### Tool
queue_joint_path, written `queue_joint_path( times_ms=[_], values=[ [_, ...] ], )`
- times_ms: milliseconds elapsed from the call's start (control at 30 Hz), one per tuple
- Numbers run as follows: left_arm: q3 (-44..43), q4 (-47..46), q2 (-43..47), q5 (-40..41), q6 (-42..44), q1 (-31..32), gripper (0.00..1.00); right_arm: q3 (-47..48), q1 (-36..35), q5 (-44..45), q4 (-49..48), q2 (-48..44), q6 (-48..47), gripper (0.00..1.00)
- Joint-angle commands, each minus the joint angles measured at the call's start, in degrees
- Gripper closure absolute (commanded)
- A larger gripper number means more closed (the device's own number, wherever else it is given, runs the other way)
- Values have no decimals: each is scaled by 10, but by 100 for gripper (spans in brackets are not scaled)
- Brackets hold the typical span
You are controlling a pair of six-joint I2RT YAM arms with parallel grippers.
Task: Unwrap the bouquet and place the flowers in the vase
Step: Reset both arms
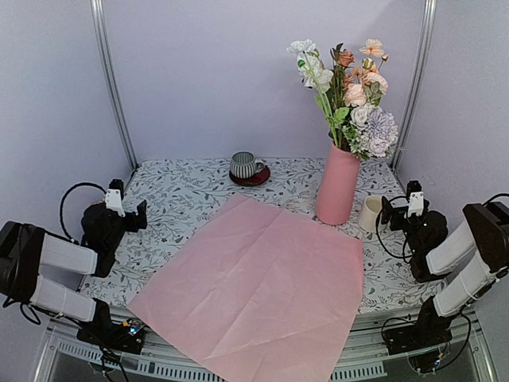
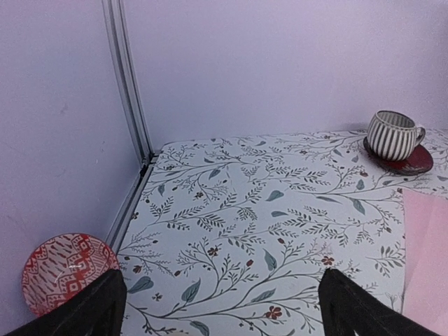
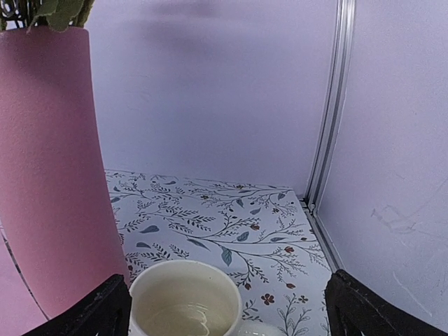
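Flowers [image 1: 350,87] upright in pink vase [image 1: 337,185] — paper [image 1: 254,290] flat.

I get bright, even, diffuse light in every view; shadows faint (dim smudge above the vase [image 3: 49,175]), focus crisp.

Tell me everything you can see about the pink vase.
The vase is a tall, smooth, matte pink cylinder standing upright on the leaf-patterned table, toward its far right side. The flowers stand in it, stems down, heads well above the rim. A cream cup sits close on its right; the pink paper lies by its base.
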State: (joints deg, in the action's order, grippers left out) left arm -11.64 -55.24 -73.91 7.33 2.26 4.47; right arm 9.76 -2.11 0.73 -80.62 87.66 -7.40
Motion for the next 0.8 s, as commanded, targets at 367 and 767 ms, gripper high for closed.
queue_joint_path(
  times_ms=[367,767],
  values=[
    [-50,-122,-129,-84,11,-40,2,17,5,11,16,6,29,1],
    [-26,-186,-147,-62,8,-38,2,17,5,10,18,6,29,1]
  ],
)
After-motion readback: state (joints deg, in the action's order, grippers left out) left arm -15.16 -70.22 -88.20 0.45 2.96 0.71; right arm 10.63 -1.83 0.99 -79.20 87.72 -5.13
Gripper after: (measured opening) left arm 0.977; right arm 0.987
